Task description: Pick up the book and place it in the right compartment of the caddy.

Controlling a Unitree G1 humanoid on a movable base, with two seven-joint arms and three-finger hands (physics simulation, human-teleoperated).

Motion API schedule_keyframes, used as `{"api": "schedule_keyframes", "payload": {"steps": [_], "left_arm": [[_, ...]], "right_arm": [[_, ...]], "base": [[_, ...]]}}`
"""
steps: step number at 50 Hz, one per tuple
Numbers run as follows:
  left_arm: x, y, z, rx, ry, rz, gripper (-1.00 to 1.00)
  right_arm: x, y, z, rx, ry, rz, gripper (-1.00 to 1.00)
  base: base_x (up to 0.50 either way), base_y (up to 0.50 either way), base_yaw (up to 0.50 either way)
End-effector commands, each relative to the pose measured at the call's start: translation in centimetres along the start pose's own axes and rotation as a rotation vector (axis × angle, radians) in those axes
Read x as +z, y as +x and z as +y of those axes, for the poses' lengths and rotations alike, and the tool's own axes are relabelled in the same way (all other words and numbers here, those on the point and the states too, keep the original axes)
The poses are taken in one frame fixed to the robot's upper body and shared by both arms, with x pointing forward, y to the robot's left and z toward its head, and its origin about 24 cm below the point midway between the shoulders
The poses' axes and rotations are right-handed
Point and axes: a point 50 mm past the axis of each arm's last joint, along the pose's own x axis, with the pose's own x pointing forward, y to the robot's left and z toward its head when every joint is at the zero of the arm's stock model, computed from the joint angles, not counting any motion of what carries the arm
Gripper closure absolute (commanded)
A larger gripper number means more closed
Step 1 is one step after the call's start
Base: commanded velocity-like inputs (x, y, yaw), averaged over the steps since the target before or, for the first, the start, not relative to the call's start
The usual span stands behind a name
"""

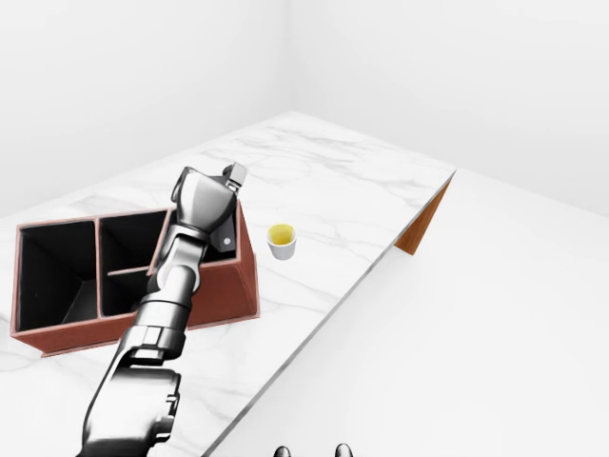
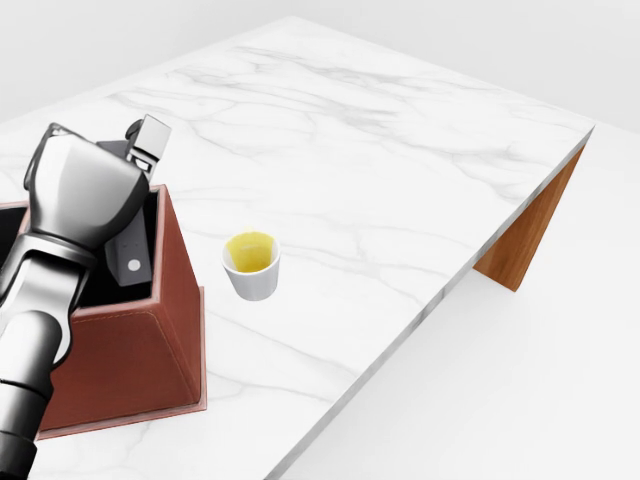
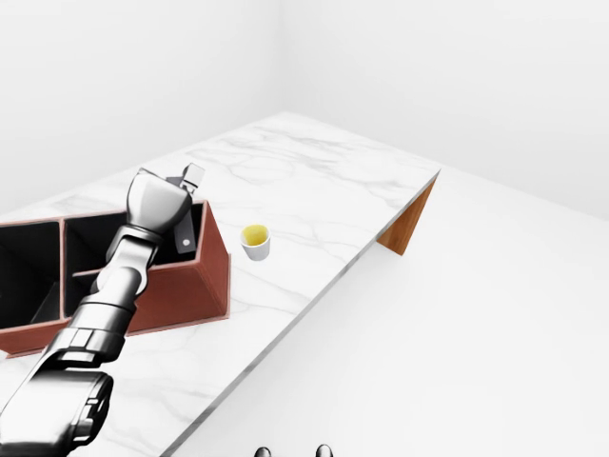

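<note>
— What carries everything?
— A white marble worktop point(image 1: 333, 181) with a wooden side panel at its right end.
— And directly on it?
— A reddish-brown caddy point(image 1: 214, 300) at the left, and a small white cup point(image 2: 251, 267) of yellow liquid just beside it.

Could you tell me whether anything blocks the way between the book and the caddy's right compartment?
Nothing visible does. The left hand hangs over the right compartment of the caddy. The dark book appears partly inside it already. The cup stands apart, to the caddy's right.

A white marble table point(image 1: 352, 190) with a wooden leg point(image 1: 428, 221) fills a plain white room.
</note>
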Motion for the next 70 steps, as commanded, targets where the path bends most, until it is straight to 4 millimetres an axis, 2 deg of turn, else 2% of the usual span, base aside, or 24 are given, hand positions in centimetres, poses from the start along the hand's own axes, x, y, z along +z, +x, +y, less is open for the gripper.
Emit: {"api": "schedule_keyframes", "payload": {"steps": [1,10,19,27,32,33,34,39,70], "left_arm": [[0.8,1.5,-0.6,-0.051,0.008,-0.07,1.0],[1.1,2.0,-1.4,-0.112,0.006,-0.101,1.0],[0.3,2.4,-2.0,-0.159,0.013,-0.098,1.0],[0.8,1.9,-2.7,-0.204,0.014,-0.128,1.0],[0.4,1.8,-3.0,-0.217,0.012,-0.115,1.0],[0.3,1.8,-2.9,-0.213,0.013,-0.109,0.9],[0.1,1.9,-2.9,-0.21,0.016,-0.105,-1.0],[-0.9,2.3,-2.6,-0.186,0.016,-0.065,-1.0],[-3.0,2.8,-1.9,-0.129,0.045,0.002,-1.0]], "right_arm": [[0.1,0.0,0.1,0.004,0.0,-0.003,-1.0],[0.0,0.0,0.0,0.003,0.0,-0.002,-1.0],[0.0,-0.1,0.0,-0.001,-0.001,0.001,-1.0],[-0.1,-0.1,0.0,-0.003,-0.001,0.003,-1.0],[-0.1,-0.1,0.0,-0.005,-0.002,0.004,-1.0],[-0.1,-0.1,0.0,-0.005,-0.002,0.004,-1.0],[-0.1,-0.1,0.0,-0.004,-0.002,0.004,-1.0],[-0.1,-0.1,-0.1,-0.005,-0.002,0.004,-1.0],[-0.1,-0.1,0.0,-0.004,-0.007,0.007,-1.0]], "base": [[0.0,0.0,0.0],[0.0,0.0,0.0],[0.0,0.0,0.0],[0.0,0.0,0.0],[0.0,0.0,0.0],[0.0,0.0,0.0],[0.0,0.0,0.0],[0.0,0.0,0.0],[0.0,0.0,0.0]]}}
